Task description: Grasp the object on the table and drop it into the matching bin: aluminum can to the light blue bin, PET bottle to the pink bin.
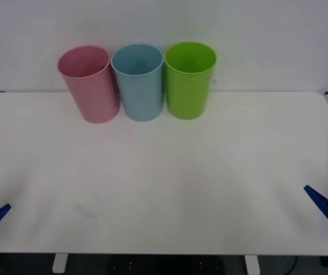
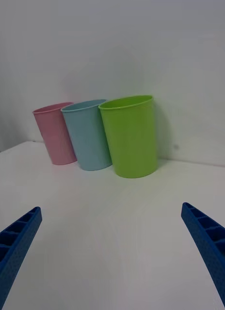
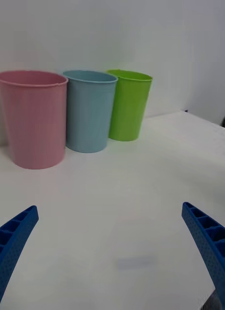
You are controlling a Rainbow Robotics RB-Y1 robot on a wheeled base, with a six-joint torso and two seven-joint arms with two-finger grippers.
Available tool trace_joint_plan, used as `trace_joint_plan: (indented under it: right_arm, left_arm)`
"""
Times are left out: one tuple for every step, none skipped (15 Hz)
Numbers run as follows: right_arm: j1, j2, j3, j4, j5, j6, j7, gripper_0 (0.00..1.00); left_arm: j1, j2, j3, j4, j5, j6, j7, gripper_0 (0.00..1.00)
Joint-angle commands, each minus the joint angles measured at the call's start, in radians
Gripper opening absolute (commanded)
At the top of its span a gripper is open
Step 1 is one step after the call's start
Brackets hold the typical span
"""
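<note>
I see no bottle on the tabletop; it may lie in the pink bin, but I cannot tell. Left gripper and right gripper hang at the near edges, fingers spread, empty

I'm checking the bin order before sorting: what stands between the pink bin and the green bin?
The light blue bin stands between the pink bin and the green bin, as the front view shows, in one row at the table's far edge.

Three bins: one pink bin, one light blue bin, one green bin.
</note>
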Motion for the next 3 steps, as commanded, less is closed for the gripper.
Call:
trace_joint_plan:
  right_arm:
    - [0.000, 0.000, 0.000, 0.000, 0.000, 0.000, 0.000, 1.00]
    - [0.000, 0.000, 0.000, 0.000, 0.000, 0.000, 0.000, 1.00]
    - [0.000, 0.000, 0.000, 0.000, 0.000, 0.000, 0.000, 1.00]
  left_arm:
    - [0.001, 0.002, -0.005, 0.000, -0.001, 0.001, 0.001, 1.00]
    - [0.001, 0.002, -0.005, 0.000, -0.001, 0.001, 0.001, 1.00]
    - [0.001, 0.002, -0.005, 0.000, -0.001, 0.001, 0.001, 1.00]
